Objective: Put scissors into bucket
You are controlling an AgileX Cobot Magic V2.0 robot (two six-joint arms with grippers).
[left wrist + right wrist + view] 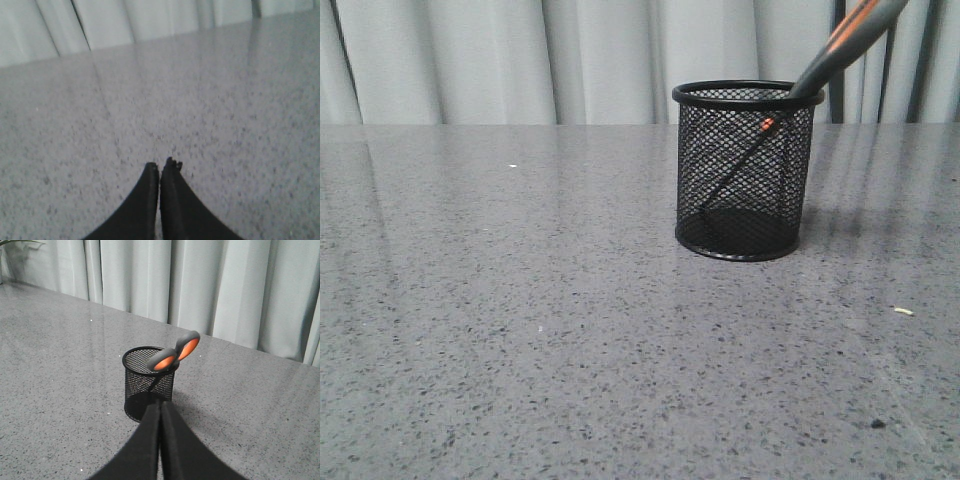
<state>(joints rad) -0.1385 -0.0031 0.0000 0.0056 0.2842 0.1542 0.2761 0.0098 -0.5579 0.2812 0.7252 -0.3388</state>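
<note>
The bucket (745, 170), a black wire-mesh cup, stands upright on the grey table right of centre. The scissors (840, 45) stand in it, blades down and leaning, grey and orange handles sticking out over the rim to the upper right. In the right wrist view the bucket (145, 375) and the scissors' handles (175, 352) show just beyond my right gripper (160, 402), which is shut and empty, apart from the bucket. My left gripper (161, 165) is shut and empty over bare table. Neither gripper shows in the front view.
The grey speckled table (520, 320) runs to pale curtains (520, 60) at the back. A small pale scrap (904, 311) lies near the right edge and a dark speck (877, 424) sits at the front right.
</note>
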